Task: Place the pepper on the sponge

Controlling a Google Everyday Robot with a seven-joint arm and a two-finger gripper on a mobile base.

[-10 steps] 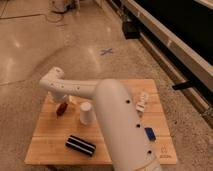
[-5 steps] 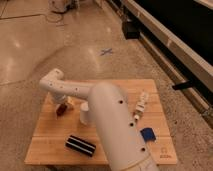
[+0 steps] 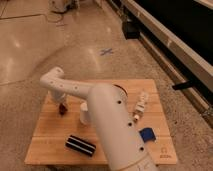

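Reaching arm [image 3: 107, 125]: white, rising from the bottom edge, bending at an elbow over the left rear of the wooden table [image 3: 45, 145], then dropping down.
Gripper [image 3: 61, 102]: at the arm's tip, low over the table's left side, right at the pepper [image 3: 62, 108].
Grip state: cannot tell whether it is wide, narrow or closed on anything.
Pepper: dark red, directly under the gripper; resting on the wood or lifted, cannot tell.
Sponge [image 3: 146, 134]: blue, flat on the table's right front, well apart from the pepper.
Cup [image 3: 84, 113]: 1 white cup, just right of the pepper, partly behind the arm.
Block [image 3: 80, 145]: black, striped, near the front edge.
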